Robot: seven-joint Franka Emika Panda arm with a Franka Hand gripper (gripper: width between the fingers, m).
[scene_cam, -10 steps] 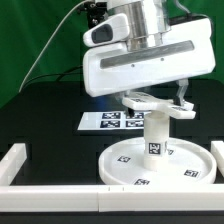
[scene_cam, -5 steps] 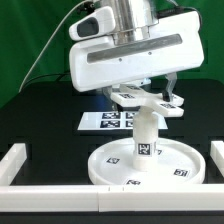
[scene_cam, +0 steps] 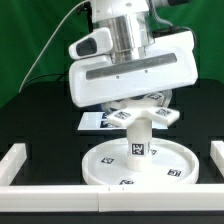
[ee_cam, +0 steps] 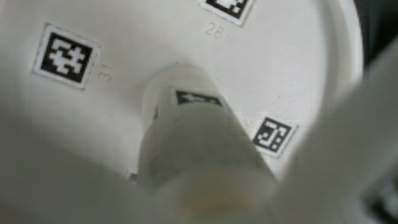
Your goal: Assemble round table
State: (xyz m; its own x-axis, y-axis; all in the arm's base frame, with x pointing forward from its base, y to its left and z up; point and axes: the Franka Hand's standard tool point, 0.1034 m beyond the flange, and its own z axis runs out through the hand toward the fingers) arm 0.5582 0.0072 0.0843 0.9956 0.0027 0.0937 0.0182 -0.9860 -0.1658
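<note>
The round table's parts stand stacked in the exterior view. The large white disc (scene_cam: 165, 168) lies flat, the short thick leg (scene_cam: 138, 140) stands upright at its centre, and the cross-shaped base (scene_cam: 152, 116) sits on top of the leg. My gripper (scene_cam: 140, 106) hangs straight over the base, turned at an angle, with its jaws open wide to either side of the cross. I cannot tell whether the fingers touch it. The wrist view looks down the blurred leg (ee_cam: 199, 140) onto the tagged disc (ee_cam: 98, 110).
The marker board (scene_cam: 98, 122) lies behind the disc. A white border wall (scene_cam: 50, 190) runs along the front of the black table, with short side walls at the exterior view's left (scene_cam: 15, 158) and right (scene_cam: 216, 155). A green backdrop stands behind.
The gripper has shifted toward the exterior view's left. The disc, leg and cross base have shifted left with it. The jaws stayed wide.
</note>
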